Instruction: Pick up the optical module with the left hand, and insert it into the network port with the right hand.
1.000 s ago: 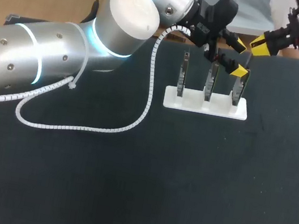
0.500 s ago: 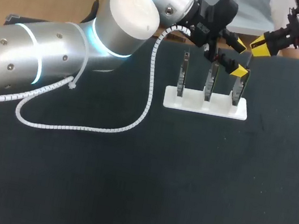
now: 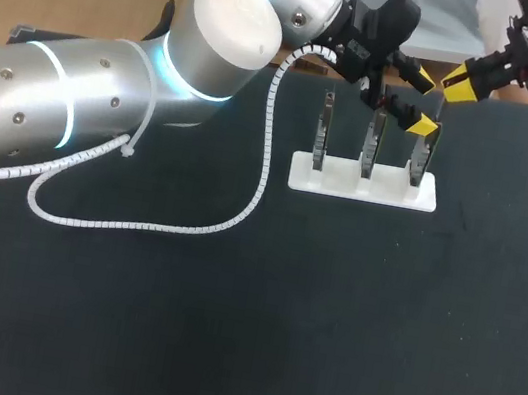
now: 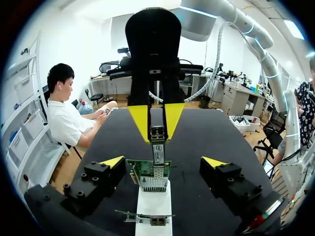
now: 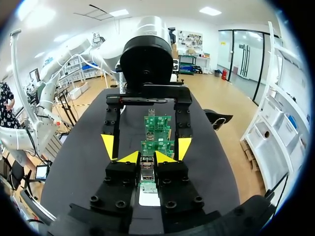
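My right gripper [image 4: 156, 122] pinches the optical module [image 4: 157, 147], its long axis aimed at the network port [image 4: 153, 183] just beyond its tip on the rightmost board [image 4: 141, 168], while my left gripper [image 4: 163, 162] stands spread either side.

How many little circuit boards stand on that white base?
3 boards in a row on the white base: left board, middle board, right board. None seems hidden.
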`<state>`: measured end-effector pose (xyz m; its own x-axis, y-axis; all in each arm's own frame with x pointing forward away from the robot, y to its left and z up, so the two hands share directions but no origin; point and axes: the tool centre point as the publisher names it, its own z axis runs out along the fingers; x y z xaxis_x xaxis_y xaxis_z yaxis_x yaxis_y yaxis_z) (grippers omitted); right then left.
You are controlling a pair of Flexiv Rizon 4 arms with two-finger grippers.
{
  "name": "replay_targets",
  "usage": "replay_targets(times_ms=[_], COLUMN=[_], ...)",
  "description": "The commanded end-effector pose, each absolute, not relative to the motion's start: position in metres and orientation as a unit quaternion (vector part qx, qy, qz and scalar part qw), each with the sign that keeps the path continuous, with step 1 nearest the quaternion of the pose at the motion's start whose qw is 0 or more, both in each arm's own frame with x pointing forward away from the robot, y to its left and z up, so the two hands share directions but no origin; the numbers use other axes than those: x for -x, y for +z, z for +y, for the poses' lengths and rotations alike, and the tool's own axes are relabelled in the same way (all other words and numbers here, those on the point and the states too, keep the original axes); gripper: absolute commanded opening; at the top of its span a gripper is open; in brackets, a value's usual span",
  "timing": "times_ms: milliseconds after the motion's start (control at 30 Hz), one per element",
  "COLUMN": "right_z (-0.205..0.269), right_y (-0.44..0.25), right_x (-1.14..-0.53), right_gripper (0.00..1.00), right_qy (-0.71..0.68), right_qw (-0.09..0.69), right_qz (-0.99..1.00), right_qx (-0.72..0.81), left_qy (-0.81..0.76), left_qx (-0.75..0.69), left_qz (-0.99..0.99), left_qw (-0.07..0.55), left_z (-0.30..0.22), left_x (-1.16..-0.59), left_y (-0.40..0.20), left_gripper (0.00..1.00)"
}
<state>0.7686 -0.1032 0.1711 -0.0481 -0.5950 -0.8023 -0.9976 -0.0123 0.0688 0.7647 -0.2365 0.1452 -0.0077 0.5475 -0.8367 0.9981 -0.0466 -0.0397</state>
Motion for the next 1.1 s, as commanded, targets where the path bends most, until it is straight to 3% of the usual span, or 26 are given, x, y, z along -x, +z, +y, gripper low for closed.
replay_targets(times_ms=[33,1100], right_z=[-0.1025,-0.1016], right_y=[0.1697,0.1674], right_x=[-0.772,-0.7745], right_gripper=[0.0,0.0], right_qy=[0.342,0.345], right_qw=[0.293,0.288], right_qz=[0.638,0.637], right_qx=[0.625,0.627], left_qy=[-0.357,-0.357], left_qx=[-0.631,-0.631], left_qz=[0.614,0.614], left_qw=[0.314,0.314], left_z=[-0.2374,-0.2374], left_x=[-0.7669,-0.7669], left_y=[0.1456,0.1456], left_gripper=[1.0,1.0])
